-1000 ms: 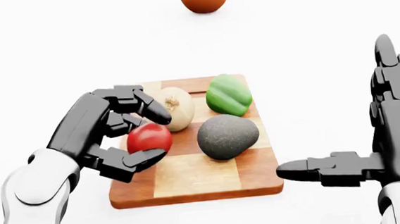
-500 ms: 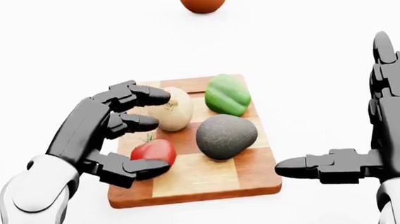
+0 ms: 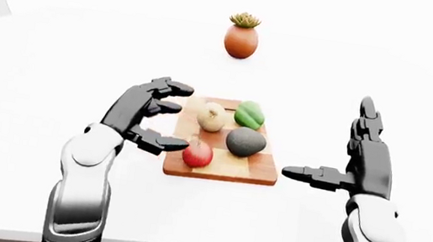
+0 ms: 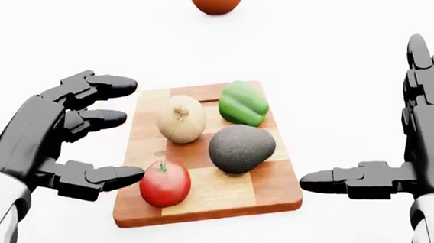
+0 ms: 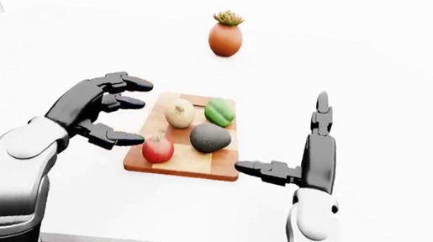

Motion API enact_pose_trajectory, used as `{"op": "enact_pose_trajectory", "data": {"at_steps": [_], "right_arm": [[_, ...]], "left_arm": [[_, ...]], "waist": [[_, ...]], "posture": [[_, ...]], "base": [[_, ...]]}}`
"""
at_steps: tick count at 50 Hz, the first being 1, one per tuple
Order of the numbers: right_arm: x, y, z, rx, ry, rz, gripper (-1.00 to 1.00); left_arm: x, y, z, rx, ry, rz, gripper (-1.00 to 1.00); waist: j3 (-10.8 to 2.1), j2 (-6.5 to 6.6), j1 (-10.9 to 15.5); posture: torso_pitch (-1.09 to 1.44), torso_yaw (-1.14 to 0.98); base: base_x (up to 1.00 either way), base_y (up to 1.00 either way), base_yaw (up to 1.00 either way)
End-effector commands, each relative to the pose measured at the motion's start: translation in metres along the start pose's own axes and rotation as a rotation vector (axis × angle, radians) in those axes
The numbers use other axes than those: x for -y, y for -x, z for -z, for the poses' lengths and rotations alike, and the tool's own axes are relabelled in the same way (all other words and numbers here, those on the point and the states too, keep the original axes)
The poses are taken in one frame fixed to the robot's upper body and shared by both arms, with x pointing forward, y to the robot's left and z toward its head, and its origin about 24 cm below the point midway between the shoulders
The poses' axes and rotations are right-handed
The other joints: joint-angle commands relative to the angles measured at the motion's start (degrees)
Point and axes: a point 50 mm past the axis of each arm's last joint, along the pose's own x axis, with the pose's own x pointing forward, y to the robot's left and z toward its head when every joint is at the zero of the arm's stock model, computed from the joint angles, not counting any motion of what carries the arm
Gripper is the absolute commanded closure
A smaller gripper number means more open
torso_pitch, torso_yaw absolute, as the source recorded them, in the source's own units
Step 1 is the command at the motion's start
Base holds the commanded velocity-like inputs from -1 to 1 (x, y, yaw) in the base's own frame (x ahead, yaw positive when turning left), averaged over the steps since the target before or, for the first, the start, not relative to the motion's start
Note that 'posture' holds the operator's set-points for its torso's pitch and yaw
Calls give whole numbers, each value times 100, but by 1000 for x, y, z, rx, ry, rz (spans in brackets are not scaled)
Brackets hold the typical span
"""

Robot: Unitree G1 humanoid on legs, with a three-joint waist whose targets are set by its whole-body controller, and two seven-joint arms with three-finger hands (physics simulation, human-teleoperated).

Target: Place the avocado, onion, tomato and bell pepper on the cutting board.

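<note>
Red and round, the tomato (image 4: 165, 184) sits near the cutting board's (image 4: 271, 184) lower left corner beside onion (image 4: 181, 119), avocado (image 4: 241, 147) and pepper (image 4: 243, 103), so the left hand (image 4: 65, 138), fingers spread and empty, could knock it off onto the worktop (image 4: 334, 44).

the cutting board (image 4: 207, 205) looks like wood, a checker of pale and reddish-brown blocks with a smooth satin finish. the tomato (image 4: 165, 184) is glossy and smooth, the bell pepper (image 4: 242, 103) waxy with a soft sheen. the avocado (image 4: 241, 148) is dark, matt and finely pebbled. the onion (image 4: 181, 119) looks dry and papery. both hands, left hand (image 4: 57, 138) and right hand (image 4: 411, 154), appear hard black matt plastic.
</note>
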Motion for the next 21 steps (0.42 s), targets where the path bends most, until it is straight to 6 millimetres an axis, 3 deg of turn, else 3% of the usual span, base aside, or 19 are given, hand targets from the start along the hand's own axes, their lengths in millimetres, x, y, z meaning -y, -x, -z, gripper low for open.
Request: {"op": "enact_pose_trajectory", "data": {"at_steps": [1, 6, 7, 8, 9, 21], "right_arm": [[2, -1, -16, 84, 0, 11, -100], [1, -4, -20, 90, 3, 8, -100], [1, -4, -20, 91, 2, 7, -100], [2, -4, -21, 92, 2, 7, -100], [2, -4, -21, 92, 4, 7, -100], [3, -5, -28, 106, 21, 7, -100]], "left_arm": [[-12, 5, -17, 65, -25, -46, -29], [-27, 12, -18, 66, -22, -106, -39], [-31, 14, -17, 65, -20, -122, -84], [-35, 16, -16, 65, -9, -143, -84], [-36, 16, -14, 57, -16, -152, -97], [-56, 37, -8, 91, 69, -320, -100]], "waist": [[-54, -3, 3], [-48, 10, 7], [-49, 12, 9], [-49, 14, 11], [-47, 16, 14], [-29, 37, 25]], "posture": [[-25, 0], [-25, 0], [-25, 0], [-25, 0], [-25, 0], [-25, 0]], "base": [[0, 0, 0], [0, 0, 0], [0, 0, 0], [0, 0, 0], [0, 0, 0], [0, 0, 0]]}}
